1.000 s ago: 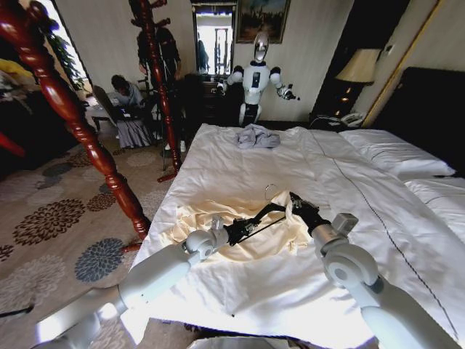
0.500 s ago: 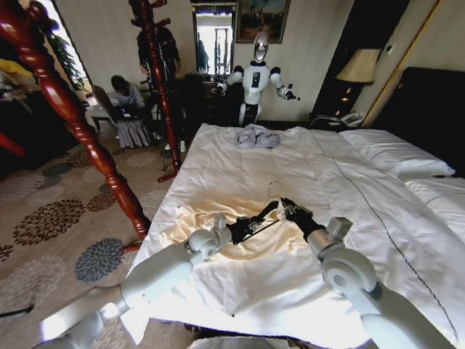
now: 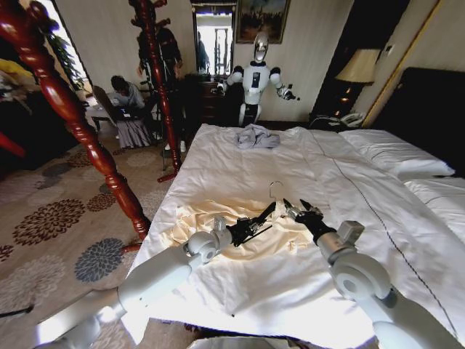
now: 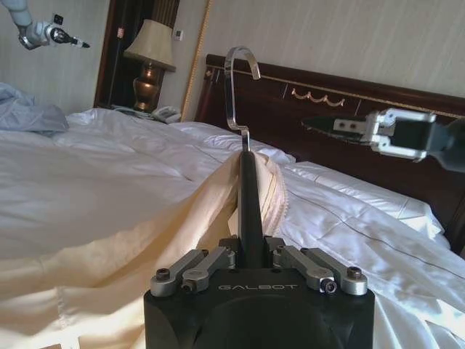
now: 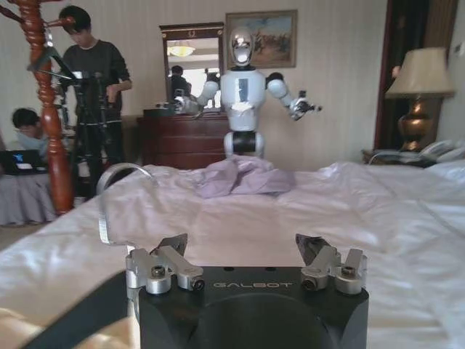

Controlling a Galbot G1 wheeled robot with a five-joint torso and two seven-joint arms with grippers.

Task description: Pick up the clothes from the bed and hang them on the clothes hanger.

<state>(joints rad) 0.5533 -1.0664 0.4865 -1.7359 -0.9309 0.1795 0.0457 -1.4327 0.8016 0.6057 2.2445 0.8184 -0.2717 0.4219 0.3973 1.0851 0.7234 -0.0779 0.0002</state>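
Lying across the near-left part of the bed (image 3: 240, 291), the clothes (image 3: 225, 236) are item one: a cream sweatshirt, crumpled, its spread running roughly left to right.

Item two, the clothes hanger (image 3: 260, 218): black bar with its long axis slanting from near-left to far-right, silver hook (image 3: 275, 189) at the far end, raised off the sheet. My left gripper (image 3: 241, 231) is clamped on the near end of the bar, above the sweatshirt. The left wrist view gives what the head view cannot: the bar (image 4: 251, 203) runs straight away from the left gripper (image 4: 251, 256), cream collar fabric (image 4: 218, 211) is draped against it on both sides, and the hook (image 4: 240, 83) stands upright, curling over at its tip.

Item three, my right gripper (image 3: 304, 209): just right of the hook, fingers spread apart, holding nothing. The right wrist view confirms the jaws standing wide, with the hook (image 5: 116, 196) beside one finger (image 5: 173, 247), apart from it.

Item four: a small grey garment (image 3: 256, 136), bunched at the far end of the bed, well apart from the sweatshirt.

Item five: white pillows (image 3: 396, 153) at far right.
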